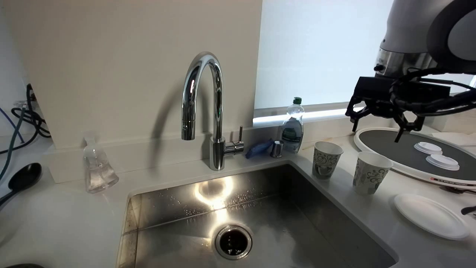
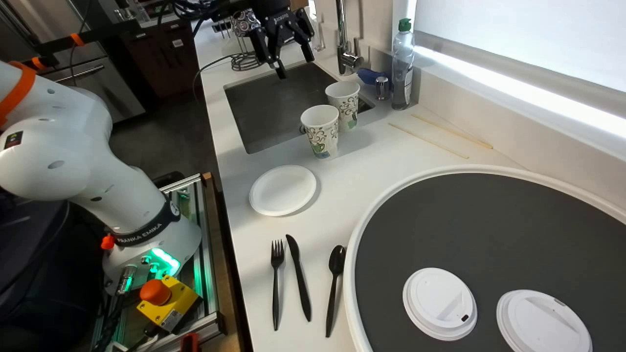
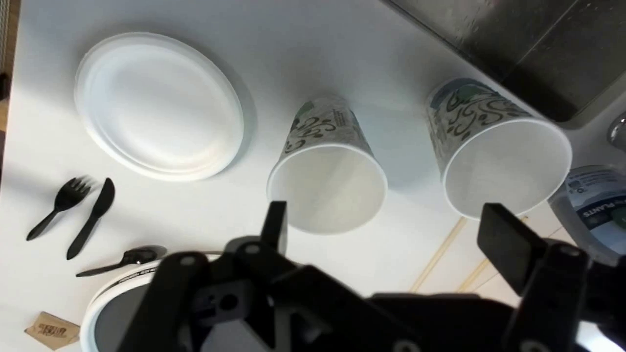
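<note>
My gripper [image 3: 384,215] stands open above the counter, its black fingers [image 3: 275,222] wide apart and nothing held between them. Two white paper cups with a scroll print stand upright below it. The nearer cup [image 3: 325,186] shows its open mouth just beyond the left finger in the wrist view. Past the right finger is the other cup [image 3: 503,161], close to the sink corner. Both exterior views show the gripper [image 1: 376,130] well above the cups, touching nothing. A white plate [image 2: 283,190] lies flat beside the cups. Two thin wooden sticks [image 2: 430,141] rest by the wall.
A steel sink [image 1: 178,245] with a tall chrome faucet [image 1: 216,123] adjoins the cups. A soap bottle [image 2: 402,73] stands behind. A round grey board [image 2: 464,220] carries two white lids [image 2: 440,303]. Black fork [image 2: 276,278], knife [image 2: 299,278] and spoon [image 2: 335,283] lie beside the board.
</note>
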You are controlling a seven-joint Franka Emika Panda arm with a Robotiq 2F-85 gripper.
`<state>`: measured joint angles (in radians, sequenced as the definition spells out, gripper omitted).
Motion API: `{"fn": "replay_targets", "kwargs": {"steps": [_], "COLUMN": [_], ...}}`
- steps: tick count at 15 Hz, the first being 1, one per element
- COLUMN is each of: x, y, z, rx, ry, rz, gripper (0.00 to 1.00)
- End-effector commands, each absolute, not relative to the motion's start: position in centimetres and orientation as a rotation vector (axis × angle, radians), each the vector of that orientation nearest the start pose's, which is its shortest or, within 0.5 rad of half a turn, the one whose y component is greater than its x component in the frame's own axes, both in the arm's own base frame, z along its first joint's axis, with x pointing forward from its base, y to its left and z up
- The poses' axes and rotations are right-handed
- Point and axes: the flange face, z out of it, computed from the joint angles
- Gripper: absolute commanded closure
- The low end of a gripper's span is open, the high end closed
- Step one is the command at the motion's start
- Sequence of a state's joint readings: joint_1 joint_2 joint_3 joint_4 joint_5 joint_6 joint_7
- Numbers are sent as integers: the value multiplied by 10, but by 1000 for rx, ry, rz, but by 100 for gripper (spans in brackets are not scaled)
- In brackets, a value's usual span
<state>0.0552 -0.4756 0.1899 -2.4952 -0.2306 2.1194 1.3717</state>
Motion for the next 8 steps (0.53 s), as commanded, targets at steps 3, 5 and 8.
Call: {"fn": "replay_targets", "kwargs": {"steps": [3,5,8], "x": [404,405,405], "y": [103,104,101], "z": [469,470,470], "rx": [-2861,-2864,-2875], "ry": [1408,1365,1398], "rz": [-439,-445,-461], "gripper": [0,0,0]}}
